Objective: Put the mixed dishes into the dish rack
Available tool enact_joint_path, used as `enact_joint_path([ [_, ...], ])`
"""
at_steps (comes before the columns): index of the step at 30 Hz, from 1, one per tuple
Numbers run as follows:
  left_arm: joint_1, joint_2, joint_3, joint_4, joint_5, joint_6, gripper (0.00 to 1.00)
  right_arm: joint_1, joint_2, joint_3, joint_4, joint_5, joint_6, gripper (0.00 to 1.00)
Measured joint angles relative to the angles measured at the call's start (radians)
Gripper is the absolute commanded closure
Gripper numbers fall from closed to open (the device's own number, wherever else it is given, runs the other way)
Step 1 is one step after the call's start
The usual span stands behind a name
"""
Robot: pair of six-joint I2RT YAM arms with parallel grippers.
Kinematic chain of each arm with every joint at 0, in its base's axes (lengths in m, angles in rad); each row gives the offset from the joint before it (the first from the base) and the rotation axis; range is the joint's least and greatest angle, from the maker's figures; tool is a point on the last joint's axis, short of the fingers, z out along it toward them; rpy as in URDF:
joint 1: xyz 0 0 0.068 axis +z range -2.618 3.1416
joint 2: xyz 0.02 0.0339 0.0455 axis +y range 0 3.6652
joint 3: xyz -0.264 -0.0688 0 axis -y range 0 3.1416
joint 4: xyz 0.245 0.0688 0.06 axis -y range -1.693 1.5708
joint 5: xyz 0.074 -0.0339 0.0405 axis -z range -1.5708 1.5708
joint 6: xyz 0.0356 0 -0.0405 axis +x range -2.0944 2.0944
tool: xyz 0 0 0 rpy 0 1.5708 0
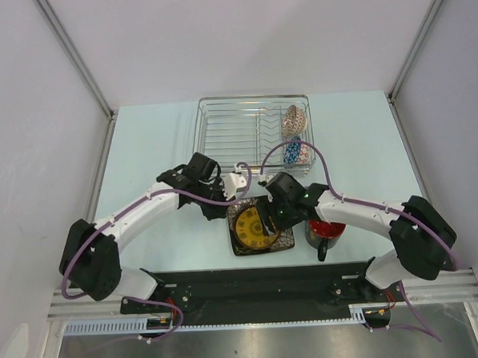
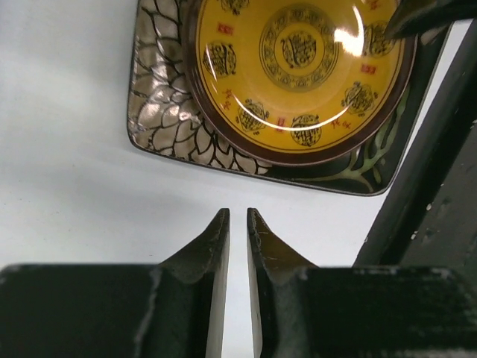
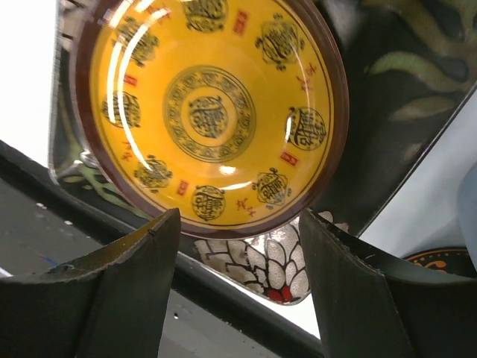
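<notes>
Pale blue table (image 1: pixel 156 135) between white walls (image 1: pixel 239 34) carries everything. At its far side stands the dish rack (image 1: pixel 228 131), a silver wire basket with ridges. The pinkish-beige patterned bowl (image 1: pixel 294 117) and the blue patterned bowl (image 1: pixel 294 150) stand on edge in its right part. The dark mug with red inside (image 1: pixel 326 230) is on the table under the right arm, just beside the plate.

The dark square plate (image 1: pixel 256 226) lies near the front edge, close to the black base strip (image 1: pixel 252 282). On it lies a glossy yellow round dish with dark medallions and small red marks. The corners carry silver scales and green leaves.

The right gripper (image 3: pixel 237 224) is over the plate's edge with its fingers wide apart; I cannot tell if they touch it. The left gripper (image 2: pixel 237 216) is just beside the plate over bare table. Its fingers are almost together and hold nothing.
</notes>
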Motion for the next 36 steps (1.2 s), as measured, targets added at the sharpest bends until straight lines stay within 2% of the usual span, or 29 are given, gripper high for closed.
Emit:
enact_joint_path([
  [6,-0.003,0.001,-0.079,0.026,-0.022,0.039,0.81,-0.001,0.023,-0.033,0.041,0.000,0.004,0.29],
  [12,-0.005,0.013,-0.083,0.050,-0.030,0.059,0.82,-0.001,0.032,-0.048,0.065,0.000,0.008,0.26],
  [16,-0.008,0.022,-0.083,0.070,-0.036,0.060,0.82,-0.002,0.034,-0.053,0.069,0.000,0.019,0.19],
  [21,-0.019,0.031,-0.083,0.087,-0.039,0.060,0.82,-0.012,0.027,-0.053,0.068,-0.001,0.022,0.17],
  [29,-0.061,0.061,-0.082,0.107,-0.047,0.057,0.82,-0.029,0.019,-0.054,0.071,-0.003,0.027,0.21],
  [36,-0.109,0.063,-0.109,0.171,-0.099,0.074,0.83,-0.042,0.080,-0.054,0.179,-0.051,0.050,0.30],
])
